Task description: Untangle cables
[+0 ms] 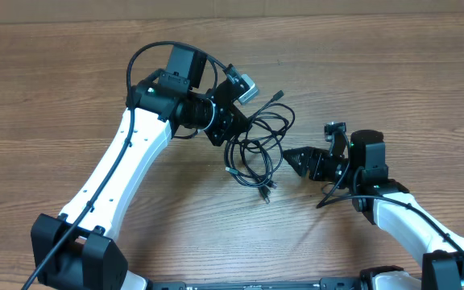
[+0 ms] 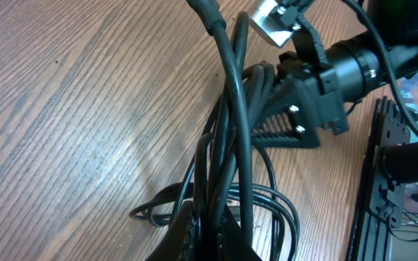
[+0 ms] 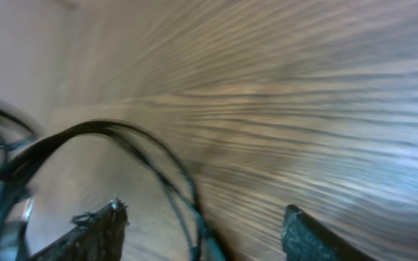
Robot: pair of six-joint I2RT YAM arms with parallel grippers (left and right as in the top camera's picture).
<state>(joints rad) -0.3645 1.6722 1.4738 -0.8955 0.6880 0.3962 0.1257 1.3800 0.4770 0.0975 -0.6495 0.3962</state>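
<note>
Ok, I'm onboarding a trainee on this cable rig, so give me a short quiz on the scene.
1. True or false: the left fingers are shut on the cables.
2. The right fingers are: A) open, B) shut on a plug, C) out of view.
3. Fill in: the table looks made of ____.
Key: 1 true; 2 A; 3 wood.

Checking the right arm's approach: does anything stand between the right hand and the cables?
Nothing visible does. The open right hand sits at the right edge of the cables, and its blurred wrist view shows a strand between its fingers. The left hand grips the bundle from the opposite side, not in the way.
</note>
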